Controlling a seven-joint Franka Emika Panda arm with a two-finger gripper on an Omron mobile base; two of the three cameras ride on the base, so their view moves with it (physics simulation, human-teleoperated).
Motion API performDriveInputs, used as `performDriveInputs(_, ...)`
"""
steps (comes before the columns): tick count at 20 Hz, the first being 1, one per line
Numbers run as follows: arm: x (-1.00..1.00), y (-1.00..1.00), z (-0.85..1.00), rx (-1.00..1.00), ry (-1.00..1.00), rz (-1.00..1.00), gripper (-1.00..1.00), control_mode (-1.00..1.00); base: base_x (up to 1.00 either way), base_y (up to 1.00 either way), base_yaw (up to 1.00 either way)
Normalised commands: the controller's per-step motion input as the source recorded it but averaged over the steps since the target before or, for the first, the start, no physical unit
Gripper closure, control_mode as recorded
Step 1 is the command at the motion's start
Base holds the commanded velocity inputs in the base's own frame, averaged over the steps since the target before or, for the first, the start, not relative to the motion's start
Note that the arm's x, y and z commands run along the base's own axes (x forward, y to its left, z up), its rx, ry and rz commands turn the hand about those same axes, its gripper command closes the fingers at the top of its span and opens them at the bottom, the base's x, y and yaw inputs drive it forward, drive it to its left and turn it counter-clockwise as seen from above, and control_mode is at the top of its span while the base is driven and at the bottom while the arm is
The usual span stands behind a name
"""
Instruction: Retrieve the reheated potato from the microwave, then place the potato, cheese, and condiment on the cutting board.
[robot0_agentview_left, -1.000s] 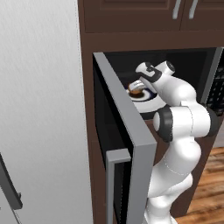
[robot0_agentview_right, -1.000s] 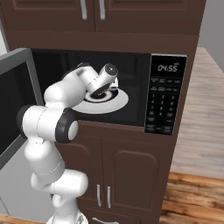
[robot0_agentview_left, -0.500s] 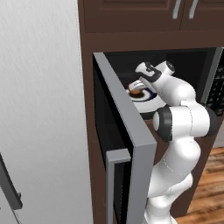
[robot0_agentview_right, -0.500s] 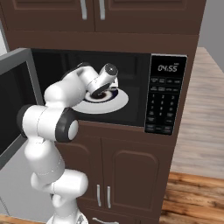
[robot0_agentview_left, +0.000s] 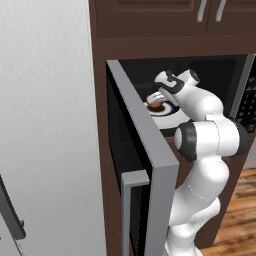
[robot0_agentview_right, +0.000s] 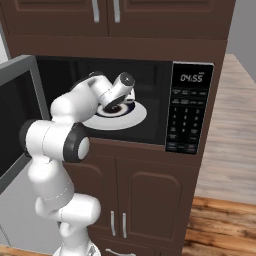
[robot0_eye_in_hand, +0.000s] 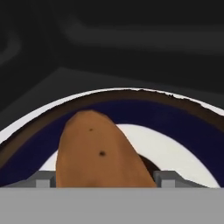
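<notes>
The potato (robot0_eye_in_hand: 98, 151) lay on the plate (robot0_eye_in_hand: 183, 153) inside the microwave (robot0_agentview_right: 150, 75). The gripper (robot0_eye_in_hand: 103, 179) straddled it, fingers (robot0_eye_in_hand: 43, 179) at either flank, not visibly pressing. Best to close squarely across its middle, then lift clear of the plate before withdrawing past the door (robot0_agentview_left: 145, 150)

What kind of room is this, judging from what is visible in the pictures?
Most likely a home kitchen: a built-in microwave with its door open, dark wood cabinets above and below it, and a potato on a plate inside.

A kitchen: built-in microwave (robot0_agentview_right: 150, 100) among dark wood cabinets (robot0_agentview_right: 150, 195).
</notes>
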Motion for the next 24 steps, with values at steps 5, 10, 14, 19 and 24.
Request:
performDriveInputs(5, -0.11, 0.12, -0.18, 0.0, 0.0, 0.02, 1.0, -1.0, 0.0, 0.0, 0.0)
performDriveInputs(10, -0.18, 0.04, -0.05, 0.0, -0.02, 0.02, 1.0, -1.0, 0.0, 0.0, 0.0)
performDriveInputs(14, -0.36, 0.0, 0.0, 0.04, -0.05, 0.0, 1.0, -1.0, 0.0, 0.0, 0.0)
performDriveInputs(19, -0.3, 0.0, 0.05, 0.07, -0.03, 0.0, 1.0, -1.0, 0.0, 0.0, 0.0)
performDriveInputs(24, -0.3, 0.0, 0.09, 0.07, -0.05, 0.0, 1.0, -1.0, 0.0, 0.0, 0.0)
